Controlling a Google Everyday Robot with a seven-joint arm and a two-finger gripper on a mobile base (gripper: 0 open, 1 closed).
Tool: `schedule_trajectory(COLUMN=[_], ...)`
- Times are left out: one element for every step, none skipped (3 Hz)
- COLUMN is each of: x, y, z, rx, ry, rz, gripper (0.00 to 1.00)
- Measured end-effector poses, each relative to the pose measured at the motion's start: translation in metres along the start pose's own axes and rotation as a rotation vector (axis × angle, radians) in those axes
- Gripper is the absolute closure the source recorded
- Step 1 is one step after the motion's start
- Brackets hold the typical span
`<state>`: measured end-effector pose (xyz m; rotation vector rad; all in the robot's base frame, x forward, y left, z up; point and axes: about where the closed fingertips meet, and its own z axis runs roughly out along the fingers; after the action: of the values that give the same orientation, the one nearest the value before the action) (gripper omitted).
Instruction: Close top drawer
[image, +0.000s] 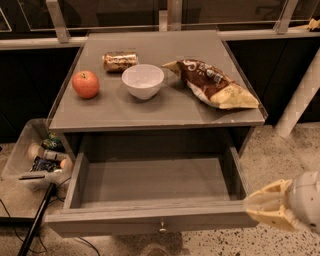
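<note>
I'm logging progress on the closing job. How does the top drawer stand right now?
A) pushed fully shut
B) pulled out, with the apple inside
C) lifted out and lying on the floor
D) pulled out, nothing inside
D: the top drawer stands pulled out from under the tabletop with its floor bare, and the pincer is low on the right, at the drawer's front right corner.
</note>
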<state>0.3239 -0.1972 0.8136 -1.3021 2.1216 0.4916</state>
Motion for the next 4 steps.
schedule_trajectory(x=[0.018, 0.031, 0.039, 0.039], y=[0.015, 0.029, 0.024, 0.020], z=[0.036, 0.073, 0.096, 0.096], rx=[0.002, 0.046, 0.089, 0.106], ry=[0.018, 0.078, 0.123, 0.124], rz=[0.013, 0.005, 0.000, 0.001], gripper=[1.00, 1.00, 1.00, 1.00])
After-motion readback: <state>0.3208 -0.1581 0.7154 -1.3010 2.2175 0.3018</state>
